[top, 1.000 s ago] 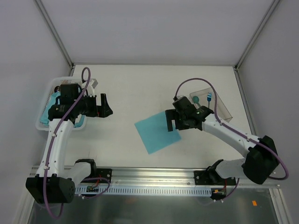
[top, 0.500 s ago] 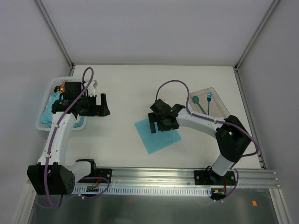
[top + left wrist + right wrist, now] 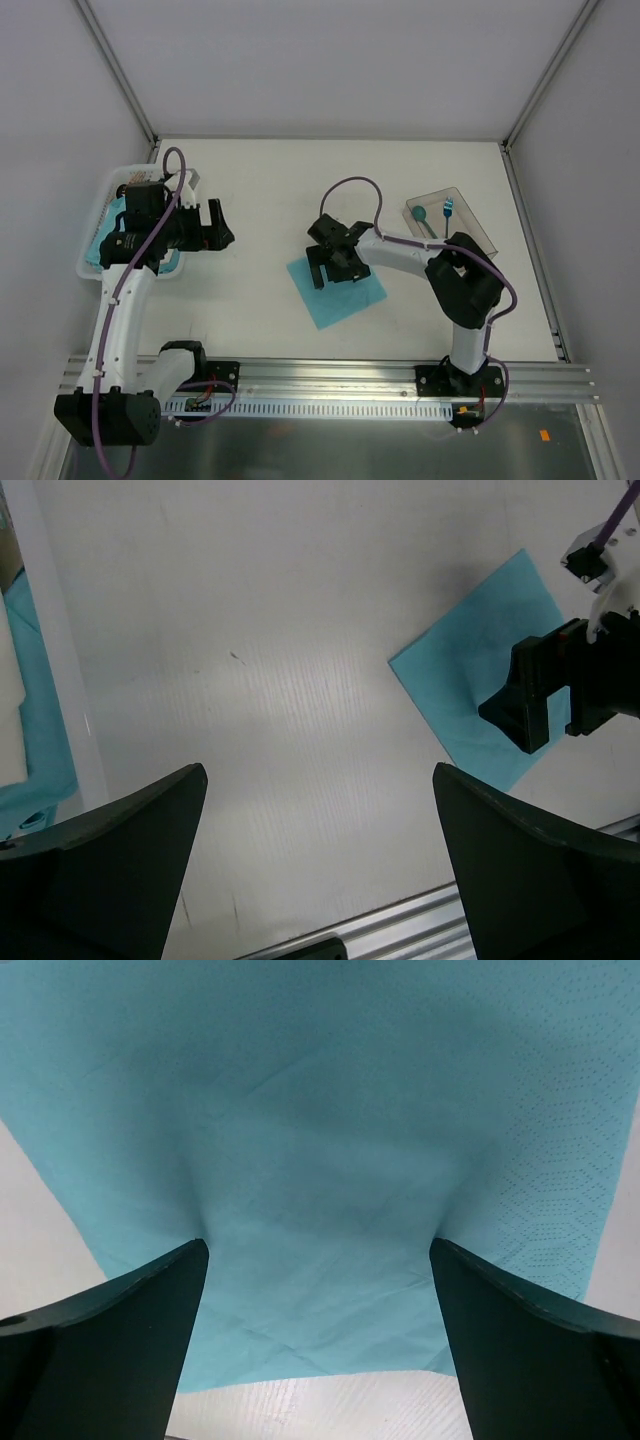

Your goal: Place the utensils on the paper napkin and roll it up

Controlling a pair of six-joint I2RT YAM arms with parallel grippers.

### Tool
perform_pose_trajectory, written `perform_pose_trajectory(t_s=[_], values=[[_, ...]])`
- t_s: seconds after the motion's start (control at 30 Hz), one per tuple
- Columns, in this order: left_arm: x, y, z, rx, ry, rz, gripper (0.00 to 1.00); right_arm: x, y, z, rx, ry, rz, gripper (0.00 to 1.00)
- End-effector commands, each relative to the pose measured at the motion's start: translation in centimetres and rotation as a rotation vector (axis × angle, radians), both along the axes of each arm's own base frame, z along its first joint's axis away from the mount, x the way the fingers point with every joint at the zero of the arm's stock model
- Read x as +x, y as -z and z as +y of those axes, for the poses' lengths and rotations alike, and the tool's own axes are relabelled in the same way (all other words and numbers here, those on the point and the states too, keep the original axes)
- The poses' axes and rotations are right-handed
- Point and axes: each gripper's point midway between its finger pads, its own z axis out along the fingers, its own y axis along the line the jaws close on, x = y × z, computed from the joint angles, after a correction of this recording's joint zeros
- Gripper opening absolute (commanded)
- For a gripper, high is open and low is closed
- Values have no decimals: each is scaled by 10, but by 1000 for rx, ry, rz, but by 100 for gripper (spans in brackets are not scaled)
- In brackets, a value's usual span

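Teal paper napkin [image 3: 345,300] lies flat mid-table, thin and limp, likely tear-prone; pinch a corner. Right gripper [image 3: 332,270] hovers above it, jaws spread, empty; left gripper [image 3: 222,225], also open and empty, is raised near the left basket. Utensils [image 3: 432,212], seemingly light and stiff, sit in the clear tray [image 3: 472,228]: grip mid-handle.

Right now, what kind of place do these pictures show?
Probably a robot lab test cell: plain white walls with metal corner posts, an aluminium rail holding the arm bases, and a white table.

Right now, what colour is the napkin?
The napkin is teal-blue, faintly embossed; clearest in the right wrist view.
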Motion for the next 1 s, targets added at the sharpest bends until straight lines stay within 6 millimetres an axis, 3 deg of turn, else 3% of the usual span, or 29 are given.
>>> perform_pose_trajectory(t_s=[0.0, 0.37, 0.53, 0.97], values=[[5, -11, 2, 17, 23, -73, 99, 14, -8, 15, 49, -106, -13, 98], [13, 13, 6, 44, 45, 80, 99, 59, -12, -9, 72, -118, -8, 98], [15, 2, -11, -37, 118, 61, 99, 64, -6, 2, 97, -125, 18, 98], [25, 0, -9, -39, 86, 74, 99, 76, 1, -1, 91, 109, 17, 94]])
